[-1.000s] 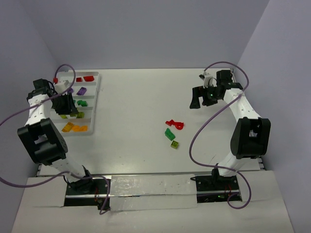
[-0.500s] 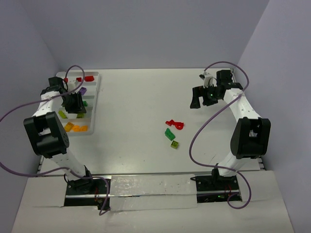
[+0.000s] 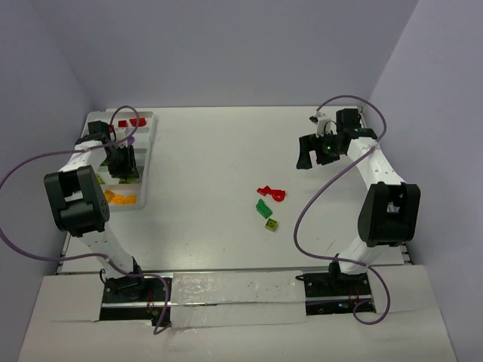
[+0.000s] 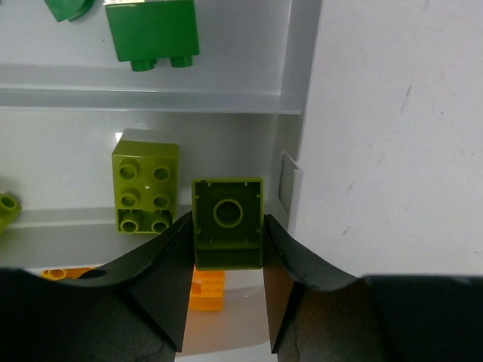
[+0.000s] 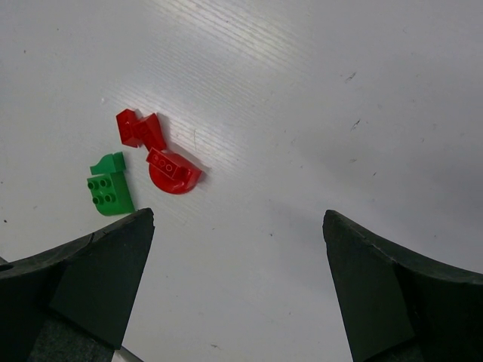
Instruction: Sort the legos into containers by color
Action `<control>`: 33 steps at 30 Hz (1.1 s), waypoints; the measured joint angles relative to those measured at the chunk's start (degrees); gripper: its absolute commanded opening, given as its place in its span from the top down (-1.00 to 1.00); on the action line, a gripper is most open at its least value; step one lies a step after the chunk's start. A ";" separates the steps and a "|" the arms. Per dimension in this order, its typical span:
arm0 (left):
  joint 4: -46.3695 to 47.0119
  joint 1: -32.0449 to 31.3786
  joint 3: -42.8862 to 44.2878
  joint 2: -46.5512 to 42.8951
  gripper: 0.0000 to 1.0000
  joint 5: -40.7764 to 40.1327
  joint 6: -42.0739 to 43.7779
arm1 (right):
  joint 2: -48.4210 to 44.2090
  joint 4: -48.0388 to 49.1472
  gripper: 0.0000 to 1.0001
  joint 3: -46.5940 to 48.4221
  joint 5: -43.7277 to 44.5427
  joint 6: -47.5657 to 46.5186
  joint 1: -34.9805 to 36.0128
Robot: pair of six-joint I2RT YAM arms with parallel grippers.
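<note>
My left gripper point(image 4: 227, 223) is opening around a lime-yellow lego point(image 4: 227, 215), underside up over the white tray's containers point(image 4: 226, 99). Just left of it, a second lime-yellow lego point(image 4: 146, 186) lies in the compartment below. A dark green lego point(image 4: 152, 32) sits one compartment farther, and an orange lego point(image 4: 207, 288) shows between my fingers. From above, the left gripper point(image 3: 121, 161) hovers over the tray point(image 3: 145, 178). My right gripper point(image 3: 305, 159) hangs open above bare table. Red legos point(image 5: 173, 172), a green lego point(image 5: 109, 193) and a lime lego point(image 3: 270, 224) lie loose mid-table.
The tray's right wall point(image 4: 298, 90) runs beside the brick between my left fingers, with bare table to its right. Purple cables loop off both arms. Grey walls close in the table on three sides.
My left gripper has shifted right and lower over the tray with the lime-yellow brick. The right arm has not moved.
</note>
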 measured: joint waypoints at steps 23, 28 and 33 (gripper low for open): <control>0.03 -3.59 3.48 -7.47 -0.28 4.74 0.95 | -14.42 -13.47 -0.92 -14.78 1.79 -29.09 21.14; 0.62 -6.58 6.28 -11.25 -0.29 6.57 0.43 | -13.56 -14.03 -0.88 -16.85 3.28 -29.12 28.20; 0.61 -7.16 6.33 -12.49 -0.30 6.70 0.42 | -10.44 -12.63 -0.89 -17.16 4.09 -24.50 33.52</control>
